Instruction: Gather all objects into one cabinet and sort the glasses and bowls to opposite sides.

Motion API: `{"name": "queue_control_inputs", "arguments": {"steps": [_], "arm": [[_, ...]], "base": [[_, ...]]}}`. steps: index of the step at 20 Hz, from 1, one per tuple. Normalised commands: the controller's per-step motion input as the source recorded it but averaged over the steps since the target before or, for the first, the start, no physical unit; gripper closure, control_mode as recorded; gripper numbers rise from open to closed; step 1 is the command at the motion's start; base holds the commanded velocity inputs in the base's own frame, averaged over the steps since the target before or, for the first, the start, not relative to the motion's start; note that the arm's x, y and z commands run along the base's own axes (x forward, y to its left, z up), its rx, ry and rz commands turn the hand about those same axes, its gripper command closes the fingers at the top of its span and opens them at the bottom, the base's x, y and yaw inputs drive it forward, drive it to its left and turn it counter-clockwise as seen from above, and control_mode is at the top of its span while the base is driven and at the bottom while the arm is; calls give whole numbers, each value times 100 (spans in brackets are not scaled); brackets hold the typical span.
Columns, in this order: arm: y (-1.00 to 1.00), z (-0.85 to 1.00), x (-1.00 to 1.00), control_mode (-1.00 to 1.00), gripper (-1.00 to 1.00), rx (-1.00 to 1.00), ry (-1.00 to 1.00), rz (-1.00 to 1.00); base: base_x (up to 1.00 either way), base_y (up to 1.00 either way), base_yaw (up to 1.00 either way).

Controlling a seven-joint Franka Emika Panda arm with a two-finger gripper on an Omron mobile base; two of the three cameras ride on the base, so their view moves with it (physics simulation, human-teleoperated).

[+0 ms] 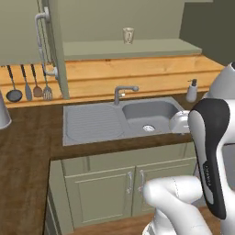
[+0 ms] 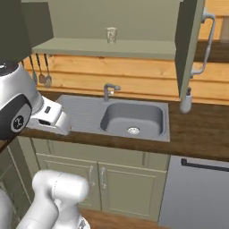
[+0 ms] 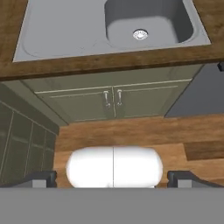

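A cream speckled cup, one of the glasses, stands upright near the back of the inner shelf of the olive-green cabinet. The cabinet's door is swung open, its pale tube handle facing out. The bowls are out of view. My gripper is open, with dark fingertips wide apart and nothing between them. It hangs in front of the counter edge, well below the shelf, and looks down at the sink and floor.
A grey sink with a faucet is set in the dark wood counter. A soap dispenser stands beside it. Utensils hang at left. Low cabinet doors lie below.
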Motion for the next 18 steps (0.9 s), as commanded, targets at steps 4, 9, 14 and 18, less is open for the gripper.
{"name": "queue_control_inputs", "arguments": {"steps": [4,9,14,18], "arm": [[0,0,0,100,-100,0,0,0],[0,0,0,100,-100,0,0,0],[0,0,0,100,-100,0,0,0],[0,0,0,100,-100,0,0,0]], "base": [[55,-27,4],[47,0,4],[52,-15,0],[4,-14,0]]}}
